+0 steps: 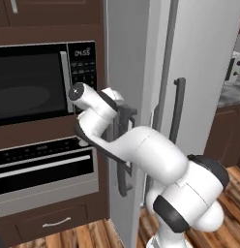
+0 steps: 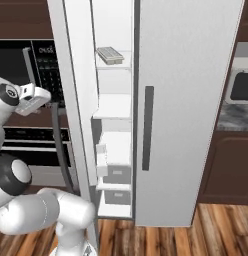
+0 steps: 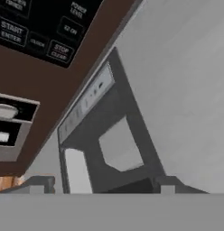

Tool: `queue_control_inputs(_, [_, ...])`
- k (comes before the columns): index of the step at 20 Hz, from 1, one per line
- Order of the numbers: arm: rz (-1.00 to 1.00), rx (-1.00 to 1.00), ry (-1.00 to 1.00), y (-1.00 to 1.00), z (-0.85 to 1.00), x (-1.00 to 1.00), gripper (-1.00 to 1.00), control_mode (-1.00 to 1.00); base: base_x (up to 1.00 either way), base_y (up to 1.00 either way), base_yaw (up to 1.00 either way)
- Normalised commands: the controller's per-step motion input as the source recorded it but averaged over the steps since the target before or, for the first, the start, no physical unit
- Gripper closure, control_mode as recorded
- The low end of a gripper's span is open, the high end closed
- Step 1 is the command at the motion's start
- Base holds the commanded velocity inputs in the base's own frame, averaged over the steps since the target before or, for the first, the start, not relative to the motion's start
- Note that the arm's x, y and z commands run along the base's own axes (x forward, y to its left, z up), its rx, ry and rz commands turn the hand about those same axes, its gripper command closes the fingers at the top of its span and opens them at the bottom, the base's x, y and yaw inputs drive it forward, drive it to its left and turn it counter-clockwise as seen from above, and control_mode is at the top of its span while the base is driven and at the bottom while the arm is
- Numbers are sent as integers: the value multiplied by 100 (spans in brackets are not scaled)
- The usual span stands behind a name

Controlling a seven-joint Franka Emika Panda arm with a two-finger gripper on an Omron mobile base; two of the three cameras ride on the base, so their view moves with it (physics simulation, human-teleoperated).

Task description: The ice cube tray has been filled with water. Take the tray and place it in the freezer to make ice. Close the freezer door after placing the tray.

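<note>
1. Light-grey and tall, the fridge (image 2: 191,100) is filling the frame, its wide plain door (image 2: 196,60) sitting shut to the right of the freezer (image 2: 115,107), whose white shelves are showing through the gap.
2. The freezer door (image 1: 129,58) is standing open, swung out on the freezer's left so its outer face with the recessed dispenser panel (image 3: 114,144) is facing the dark microwave (image 1: 35,82) and oven (image 1: 44,167).
3. The white arm (image 1: 156,155) is reaching up in front of the freezer door, just beside its dark vertical handle (image 2: 61,145).
4. The ice cube tray (image 2: 110,54) is lying flat on an upper shelf (image 2: 116,64) inside the freezer, well apart from the arm.
5. The gripper (image 2: 31,100) is hovering outside the freezer, close to the door's outer face, its fingertips (image 3: 39,182) showing spread with nothing between them; whether they are touching the door cannot be told.
</note>
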Motion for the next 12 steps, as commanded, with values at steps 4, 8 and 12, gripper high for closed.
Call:
queue_control_inputs(4, [-41, -7, 0, -100, -12, 4, -100, -100, 0, 0, 0])
queue_control_inputs(8, [-32, -6, 0, -100, -8, 14, -100, -100, 0, 0, 0])
queue_control_inputs(12, [-9, 0, -8, -100, -1, 56, -100, -100, 0, 0, 0])
